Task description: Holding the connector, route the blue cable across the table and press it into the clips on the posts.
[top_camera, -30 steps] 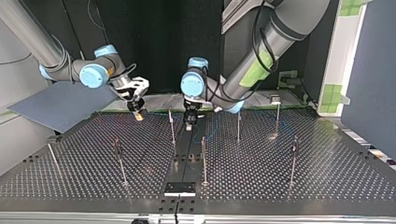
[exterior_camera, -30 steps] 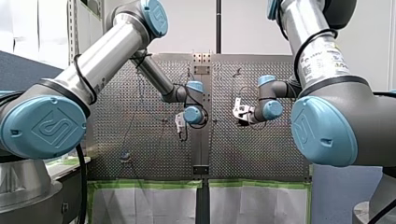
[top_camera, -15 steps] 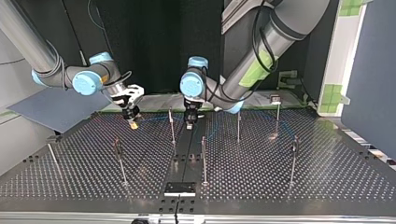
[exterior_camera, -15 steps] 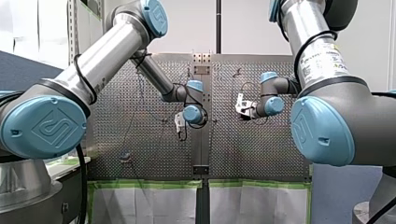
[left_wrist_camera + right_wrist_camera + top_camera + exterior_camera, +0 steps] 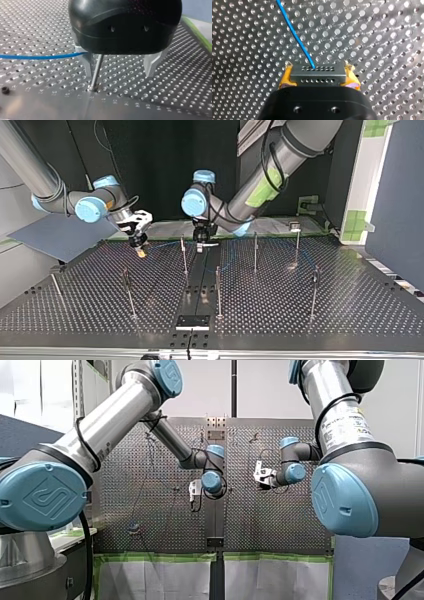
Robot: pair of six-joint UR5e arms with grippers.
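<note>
1. Since earlier, the right gripper (image 5: pixel 140 251) has been shifted to the top view's left, clenched on the connector (image 5: pixel 316 73)
2. The blue cable (image 5: pixel 297 37) is strung rightward from it
3. The left gripper (image 5: pixel 119 72) is held released around a post (image 5: pixel 96 72), the cable beside one finger

My right gripper (image 5: pixel 142 251), black with yellow pads, points down at the perforated metal table (image 5: pixel 300 312). Its jaws grip the small connector (image 5: pixel 143 254), whose face shows two rows of small holes. The thin blue cable (image 5: pixel 165 244) runs from these jaws toward my black left gripper (image 5: pixel 201 246). A slim upright metal post (image 5: pixel 183 254) stands between both grippers, nearer the left jaws.
</note>
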